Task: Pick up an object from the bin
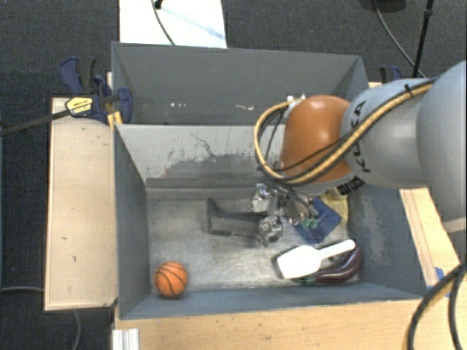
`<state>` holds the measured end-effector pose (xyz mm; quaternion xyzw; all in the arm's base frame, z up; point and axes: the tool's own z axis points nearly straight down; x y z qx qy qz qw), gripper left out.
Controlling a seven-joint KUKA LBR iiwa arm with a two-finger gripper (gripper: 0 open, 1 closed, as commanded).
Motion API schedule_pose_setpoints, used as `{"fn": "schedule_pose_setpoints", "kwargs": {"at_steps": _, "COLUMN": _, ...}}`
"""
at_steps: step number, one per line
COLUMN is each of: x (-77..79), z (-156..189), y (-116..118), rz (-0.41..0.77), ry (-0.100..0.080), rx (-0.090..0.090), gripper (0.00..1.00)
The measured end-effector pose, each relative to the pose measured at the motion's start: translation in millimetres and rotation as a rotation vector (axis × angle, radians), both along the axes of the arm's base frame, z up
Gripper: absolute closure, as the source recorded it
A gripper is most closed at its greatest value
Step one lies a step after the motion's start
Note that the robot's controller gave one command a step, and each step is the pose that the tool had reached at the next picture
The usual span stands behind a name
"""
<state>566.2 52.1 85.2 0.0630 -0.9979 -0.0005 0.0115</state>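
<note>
**Block (226,221) at bin centre: stiff, probably light**

The gripper (270,221) hangs at the right end of 1 dark grey, angular block lying flat mid-floor in the bin (131,217). Whether it is released or clenched cannot be told. The block looks rigid, matte and not fragile, so pinching across its narrow width seems best. A white scoop (310,259) lies near.

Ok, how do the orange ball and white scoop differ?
The orange ball is round; the white scoop is long. The ball lies alone in the bin's near-left corner; the scoop rests on a dark purple thing at lower right, nearer the gripper. Both lie by the bin's near wall.
</note>
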Motion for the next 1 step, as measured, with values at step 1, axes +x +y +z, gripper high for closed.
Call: {"fn": "schedule_pose_setpoints", "kwargs": {"at_steps": 1, "x": 0.0, "z": 0.0, "y": 0.0, "rz": -0.001, "ry": 0.0, "rx": 0.0, "gripper": 1.0}}
